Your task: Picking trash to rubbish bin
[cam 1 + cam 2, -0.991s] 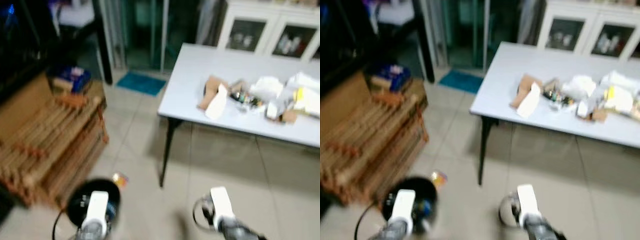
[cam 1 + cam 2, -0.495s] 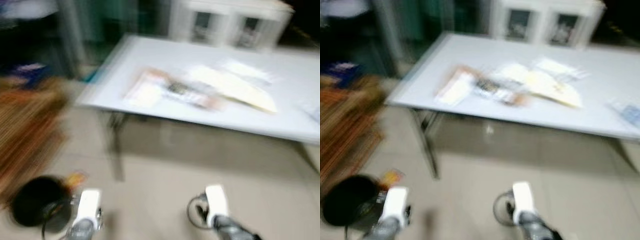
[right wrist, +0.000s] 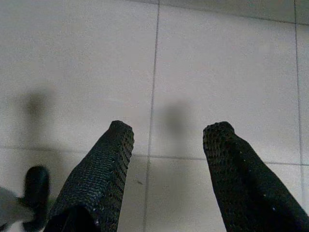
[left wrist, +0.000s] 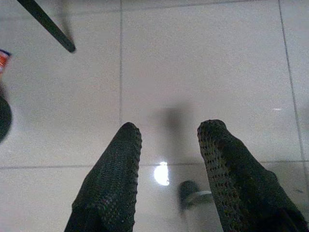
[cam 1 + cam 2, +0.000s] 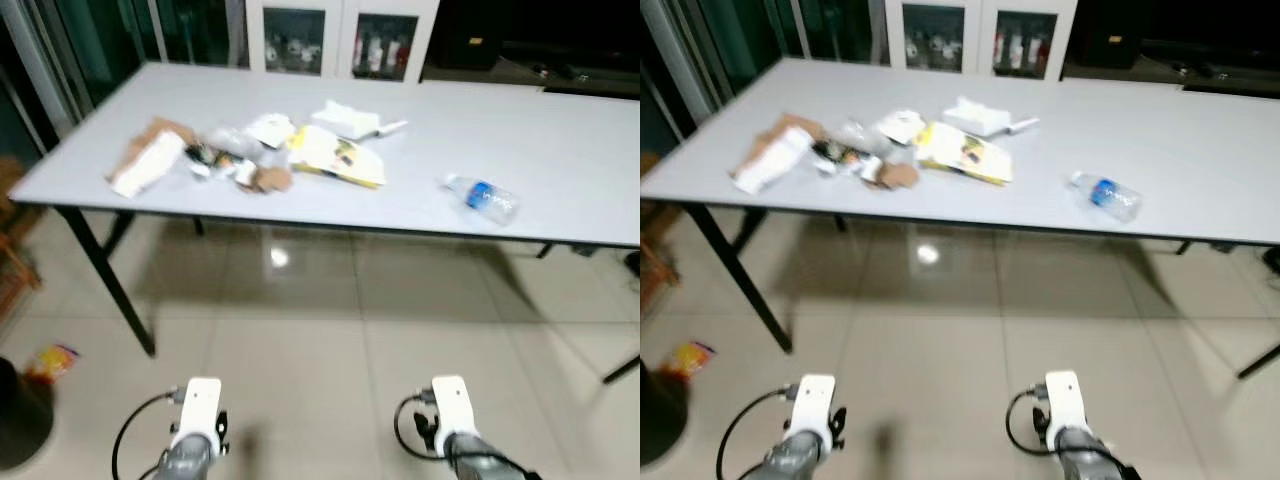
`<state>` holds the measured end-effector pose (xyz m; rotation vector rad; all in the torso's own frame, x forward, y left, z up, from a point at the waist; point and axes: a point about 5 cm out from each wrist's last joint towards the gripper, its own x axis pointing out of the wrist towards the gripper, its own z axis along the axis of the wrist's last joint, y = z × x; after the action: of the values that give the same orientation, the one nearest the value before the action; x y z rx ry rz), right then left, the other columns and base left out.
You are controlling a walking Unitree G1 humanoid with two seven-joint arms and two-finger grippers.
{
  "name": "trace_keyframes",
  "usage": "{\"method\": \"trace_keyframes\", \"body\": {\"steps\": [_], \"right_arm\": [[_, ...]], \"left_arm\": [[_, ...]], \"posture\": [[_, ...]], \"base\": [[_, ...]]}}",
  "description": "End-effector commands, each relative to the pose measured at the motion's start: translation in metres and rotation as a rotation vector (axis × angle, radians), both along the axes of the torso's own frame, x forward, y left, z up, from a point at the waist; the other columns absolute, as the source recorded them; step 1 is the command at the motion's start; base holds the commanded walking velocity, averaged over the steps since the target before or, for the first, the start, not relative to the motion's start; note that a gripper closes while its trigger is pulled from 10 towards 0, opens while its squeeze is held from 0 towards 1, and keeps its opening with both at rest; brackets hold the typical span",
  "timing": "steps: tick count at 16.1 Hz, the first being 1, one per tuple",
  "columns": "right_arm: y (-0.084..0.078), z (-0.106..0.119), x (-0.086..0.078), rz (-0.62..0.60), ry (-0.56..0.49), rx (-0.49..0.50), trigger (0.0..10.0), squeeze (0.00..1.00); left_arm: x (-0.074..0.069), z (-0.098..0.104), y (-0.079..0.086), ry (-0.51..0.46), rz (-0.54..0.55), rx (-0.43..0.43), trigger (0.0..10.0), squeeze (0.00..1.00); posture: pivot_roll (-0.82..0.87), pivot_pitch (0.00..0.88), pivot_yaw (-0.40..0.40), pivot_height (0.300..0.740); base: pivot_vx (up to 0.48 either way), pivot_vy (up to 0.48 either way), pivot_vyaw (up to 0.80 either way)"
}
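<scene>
A pile of trash lies on the long grey table: a brown cardboard piece, crumpled wrappers, a yellow packet and white tissue. Apart from the pile, a plastic water bottle lies on its side to the right. A small orange wrapper is on the floor by the black rubbish bin at the lower left edge. Both arms hang low in front of me. My left gripper and right gripper are open over bare floor tiles, holding nothing.
The table's black legs stand at the left, and another leg at the far right. A white cabinet with glass doors is behind the table. Beige tiled floor lies between me and the table.
The camera has swung right: the table now sits across the middle, the wooden crates have almost left the picture and the bin is at the left edge. Both arms still hang low.
</scene>
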<state>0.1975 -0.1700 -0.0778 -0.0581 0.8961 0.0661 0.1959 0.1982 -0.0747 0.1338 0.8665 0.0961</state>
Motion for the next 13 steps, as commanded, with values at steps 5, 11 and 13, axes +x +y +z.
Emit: {"method": "trace_keyframes", "body": {"steps": [5, 11, 13], "right_arm": [[0.005, 0.003, 0.005, 0.005, -0.019, 0.011, 10.0, 0.00], [-0.002, 0.011, 0.017, -0.007, -0.077, -0.006, 10.0, 0.00], [-0.003, 0.021, 0.033, -0.016, -0.151, 0.001, 10.0, 0.00]], "left_arm": [[0.021, 0.013, 0.001, -0.081, -0.001, -0.007, 10.0, 0.00], [0.021, 0.015, 0.008, -0.122, 0.019, 0.016, 10.0, 0.00], [0.034, 0.027, 0.010, -0.214, 0.001, 0.062, 10.0, 0.00]], "posture": [[0.06, 0.040, -0.027, 0.740], [0.05, 0.045, -0.025, 0.740], [0.05, 0.045, -0.025, 0.740]], "base": [[0.000, 0.000, 0.00], [0.000, 0.000, 0.00], [0.000, 0.000, 0.00]]}}
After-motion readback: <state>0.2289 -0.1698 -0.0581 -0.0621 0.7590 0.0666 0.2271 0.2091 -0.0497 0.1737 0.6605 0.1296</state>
